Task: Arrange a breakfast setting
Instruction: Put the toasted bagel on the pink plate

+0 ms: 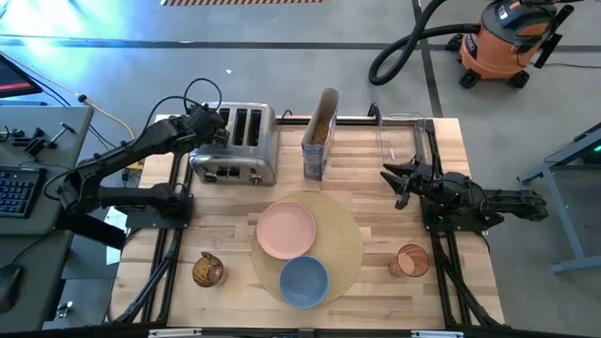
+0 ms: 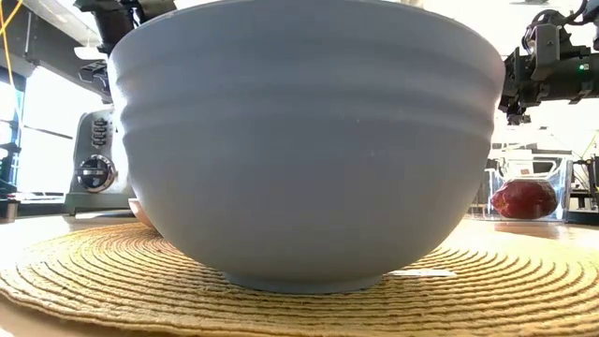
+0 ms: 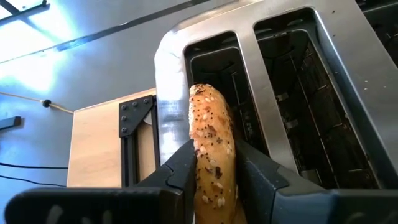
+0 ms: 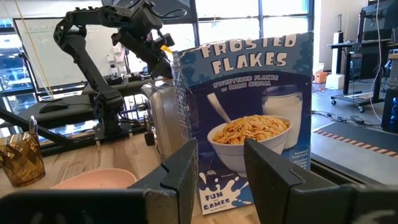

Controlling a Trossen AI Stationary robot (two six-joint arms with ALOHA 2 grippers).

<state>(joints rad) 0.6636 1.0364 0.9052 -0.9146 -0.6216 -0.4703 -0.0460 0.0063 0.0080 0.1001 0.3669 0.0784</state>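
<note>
Seeded tan bagel (image 3: 213,149) sits clamped in left end effector (image 3: 214,171) above toaster (image 3: 280,93).

Grey floor; orange shop vacuum (image 1: 502,39); bright windows (image 4: 249,15).

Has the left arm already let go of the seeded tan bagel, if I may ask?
No, the left gripper jaws clamp the seeded tan bagel above the steel four-slot toaster.

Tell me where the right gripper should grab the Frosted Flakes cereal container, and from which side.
Grip the cereal container across its narrow sides, around mid-height, coming in level from the right gripper's side of the table. From above the container shows as a tall, slim upright box; its narrow width likely fits between the open fingers, while the broad printed face probably would not.
</note>
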